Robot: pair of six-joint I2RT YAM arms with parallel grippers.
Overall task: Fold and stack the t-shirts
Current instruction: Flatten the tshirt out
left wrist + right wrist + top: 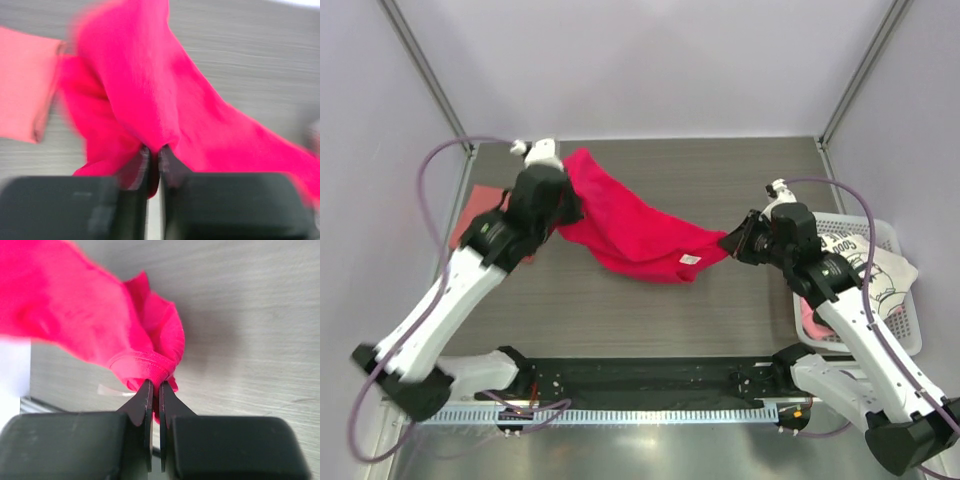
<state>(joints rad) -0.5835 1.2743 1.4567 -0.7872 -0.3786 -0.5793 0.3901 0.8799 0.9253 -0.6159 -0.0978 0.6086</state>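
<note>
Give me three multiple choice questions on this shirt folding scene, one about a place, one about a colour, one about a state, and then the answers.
1. Where is the white printed shirt?
A. in the basket
B. mid-table
C. under the left arm

2. What colour is the shirt strung between the left claw and the right claw?
A. white
B. blue
C. crimson

3. How is the left claw?
A. wide open
B. shut on the crimson shirt
C. shut on nothing

Answers: 1 A, it spills over the basket's rim; 2 C, crimson cloth spans from one claw to the other; 3 B, a crimson fold is pinched in it.
</note>
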